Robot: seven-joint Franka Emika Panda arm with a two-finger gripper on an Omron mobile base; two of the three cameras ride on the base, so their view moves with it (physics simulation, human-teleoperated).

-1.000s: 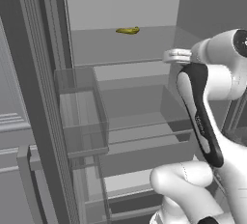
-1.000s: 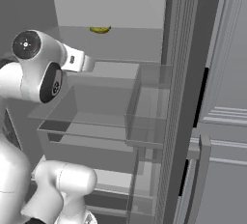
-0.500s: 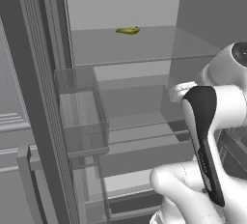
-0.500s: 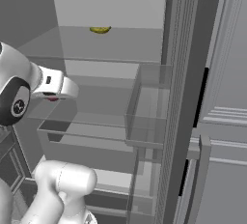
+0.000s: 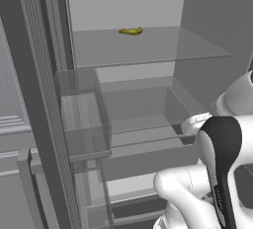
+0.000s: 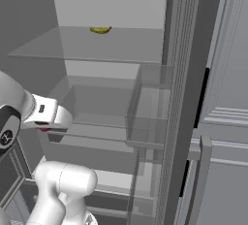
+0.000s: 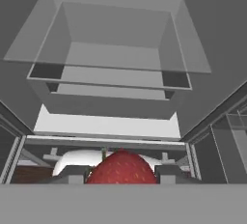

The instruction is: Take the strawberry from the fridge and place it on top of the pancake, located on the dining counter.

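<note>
The gripper (image 7: 122,174) is clamped on the strawberry (image 7: 122,168), held just outside the fridge (image 5: 148,50), apparently level with its lower drawer (image 5: 148,159). Draw straight back from the fridge, clear of its door bin (image 5: 84,119), keeping the squeeze firm.

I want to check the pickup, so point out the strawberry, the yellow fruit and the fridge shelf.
strawberry (image 7: 122,168), hand view, front face between the fingertips.
yellow fruit (image 5: 131,31), left base view, its middle.
fridge shelf (image 5: 163,48), left base view, bare glass.
</note>
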